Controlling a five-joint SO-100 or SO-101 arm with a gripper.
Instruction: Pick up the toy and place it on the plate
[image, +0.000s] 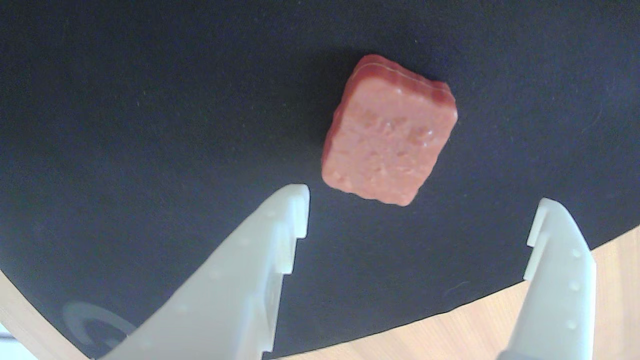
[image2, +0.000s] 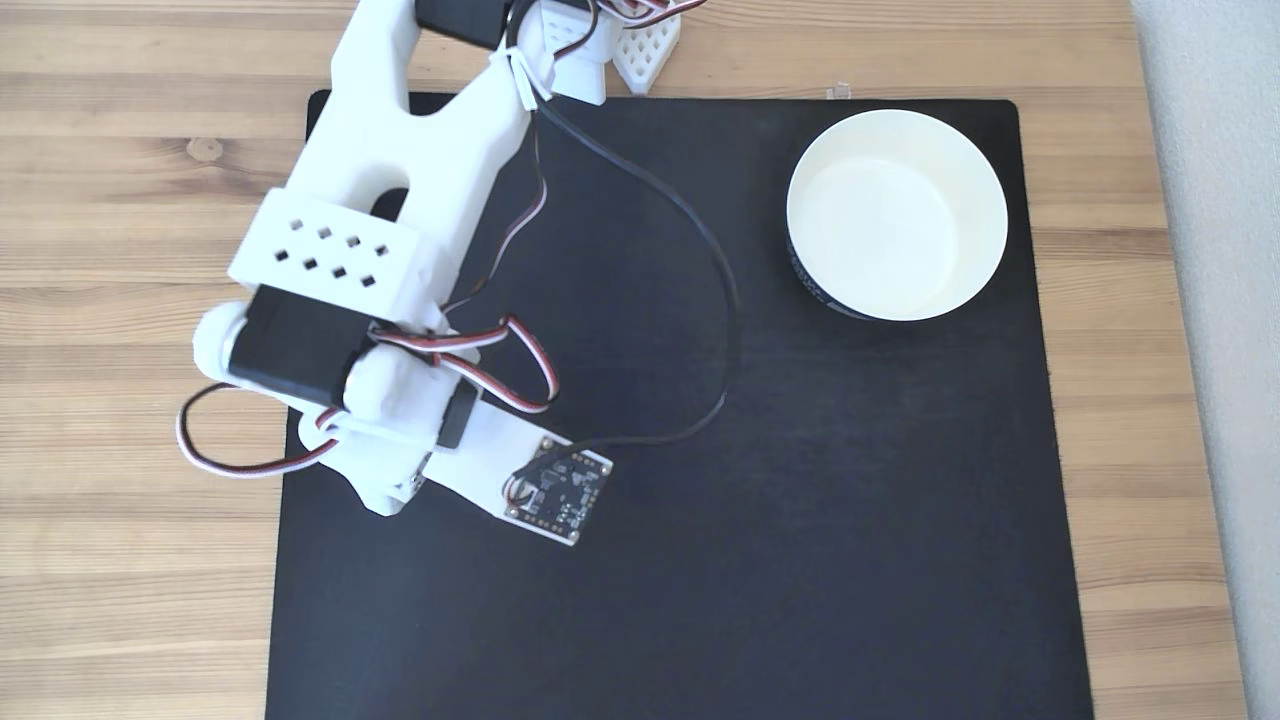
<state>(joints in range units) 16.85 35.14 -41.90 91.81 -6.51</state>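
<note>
In the wrist view the toy (image: 389, 132), a small reddish-brown rough square block, lies flat on the black mat (image: 150, 125). My gripper (image: 420, 215) hangs above it, open, with both white fingers (image: 260, 260) spread wide just short of the block. Nothing is between them. In the fixed view the white arm (image2: 380, 250) covers the left side of the mat and hides the toy and the fingers. The plate (image2: 896, 213), a round white shallow dish with a dark band on its side, stands at the mat's upper right, far from the arm.
The black mat (image2: 800, 500) lies on a light wooden table (image2: 120, 200). Its edge and bare wood (image: 475, 325) show close behind the fingers in the wrist view. Black and red-white cables (image2: 700, 260) loop off the arm over the mat.
</note>
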